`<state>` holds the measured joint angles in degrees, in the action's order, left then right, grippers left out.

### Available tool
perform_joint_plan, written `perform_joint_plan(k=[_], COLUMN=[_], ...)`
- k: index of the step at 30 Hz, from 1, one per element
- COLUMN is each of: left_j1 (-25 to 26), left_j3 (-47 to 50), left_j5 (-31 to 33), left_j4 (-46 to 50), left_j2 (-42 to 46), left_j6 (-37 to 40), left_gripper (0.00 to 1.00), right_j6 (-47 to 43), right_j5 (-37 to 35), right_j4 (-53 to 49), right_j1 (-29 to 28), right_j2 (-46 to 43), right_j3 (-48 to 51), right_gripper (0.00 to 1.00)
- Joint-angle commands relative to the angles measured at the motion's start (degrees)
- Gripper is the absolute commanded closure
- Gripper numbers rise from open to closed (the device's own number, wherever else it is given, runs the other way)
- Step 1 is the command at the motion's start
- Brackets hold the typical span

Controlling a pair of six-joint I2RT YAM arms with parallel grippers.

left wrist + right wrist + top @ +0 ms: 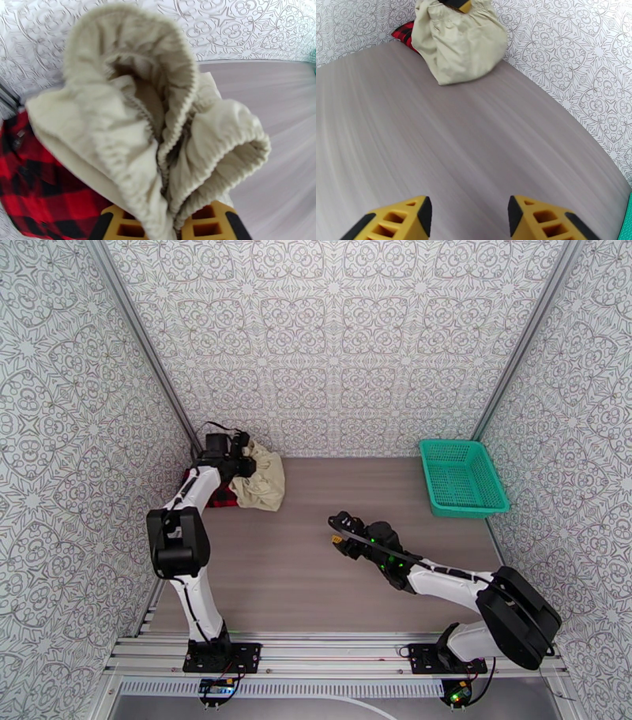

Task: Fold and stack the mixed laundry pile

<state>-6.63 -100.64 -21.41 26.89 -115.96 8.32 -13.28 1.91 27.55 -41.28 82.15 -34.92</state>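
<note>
- left gripper (239, 451) at the table's (316, 579) 10 o'clock corner, close to the patterned wall (332, 343); jaws clamped on a bunched elastic hem of the cream cloth (265, 481)
- cream cloth hangs from the jaws in a gathered lump; its lower edge looks to be touching the table, but hard to be sure from these angles
- red-and-black checked flannel shirt (223, 495) lies flat on the table, partly under the cream cloth, at its 8 o'clock side in the top view; both garments sit in that 10 o'clock corner
- right gripper (338, 530) near the table's middle, low over bare wood, pointing toward 10 o'clock; jaws wide apart, nothing between them; well apart from the garments
- teal mesh basket (462, 477) at the table's 2 o'clock corner, nothing inside
</note>
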Motion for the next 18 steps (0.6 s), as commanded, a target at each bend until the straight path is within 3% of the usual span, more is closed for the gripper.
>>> perform_joint_plan(k=[1,8,15,18], left_j1=[-3.45,-11.75,-18.91,-20.5], left_j3=[-4.01,-11.1,-17.04,-22.57], left_j5=[-5.68,-13.97,-15.59,-10.93], left_j4=[1.75,10.62,17.62,21.74], left_j2=[1.53,-2.6,-11.26,-17.47], left_j6=[5.25,5.65,5.97,6.55], left_gripper=[1.0,1.0,1.0,1.0], right_j6=[0.95,0.8,-0.64,-1.44], right_j5=[-0.33,0.58,1.77,2.48], right_j4=[1.54,0.16,-3.13,-4.99], right_j1=[0.56,0.61,0.7,0.76], right_j2=[1.73,4.25,8.23,10.0], right_j3=[-0.99,-3.53,-7.38,-9.42], right_gripper=[0.44,0.44,0.44,0.44])
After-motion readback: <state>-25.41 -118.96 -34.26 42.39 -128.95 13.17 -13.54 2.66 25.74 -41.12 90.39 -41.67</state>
